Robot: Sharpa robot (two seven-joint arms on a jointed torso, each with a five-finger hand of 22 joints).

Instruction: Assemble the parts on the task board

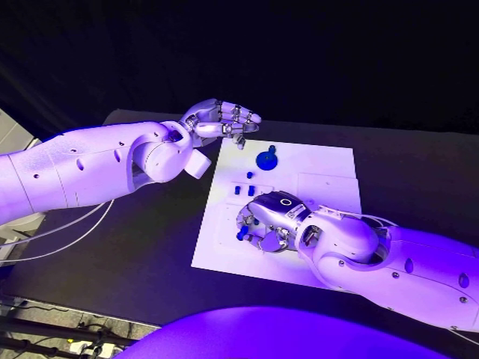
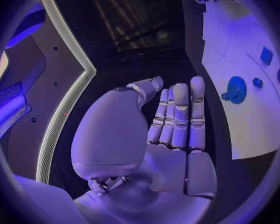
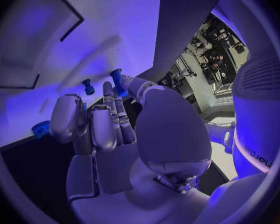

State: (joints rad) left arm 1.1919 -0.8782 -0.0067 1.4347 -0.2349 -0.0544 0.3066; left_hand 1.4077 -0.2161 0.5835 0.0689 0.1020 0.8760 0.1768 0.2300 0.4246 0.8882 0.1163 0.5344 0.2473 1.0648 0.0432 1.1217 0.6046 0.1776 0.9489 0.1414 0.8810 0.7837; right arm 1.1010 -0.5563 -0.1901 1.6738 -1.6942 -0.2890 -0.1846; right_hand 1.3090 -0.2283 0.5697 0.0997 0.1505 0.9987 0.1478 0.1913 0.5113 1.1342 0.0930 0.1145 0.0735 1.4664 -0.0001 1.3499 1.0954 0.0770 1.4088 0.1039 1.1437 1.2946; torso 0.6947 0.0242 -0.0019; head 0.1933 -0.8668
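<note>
— On the bench (image 1: 412,172), where did your board (image 1: 326,176) sit, and what was on it?

— It lay in the middle, white and flat. You had a round blue gear (image 1: 266,158) near its far edge, close to the left robot hand (image 1: 220,120). Two small blue pegs (image 1: 243,191) stood near the board's middle, just beyond the right robot hand (image 1: 270,221).

— What was your left robot hand doing?

— It hovered off the board's far corner, over the bench. Your left wrist view showed its fingers (image 2: 180,114) straight and side by side, holding nothing.

— And your right one?

— It was down over the near half of the board. In the right wrist view a blue part (image 3: 118,80) was pinched at its fingertips, with another blue peg (image 3: 88,87) just beside on the board.
</note>
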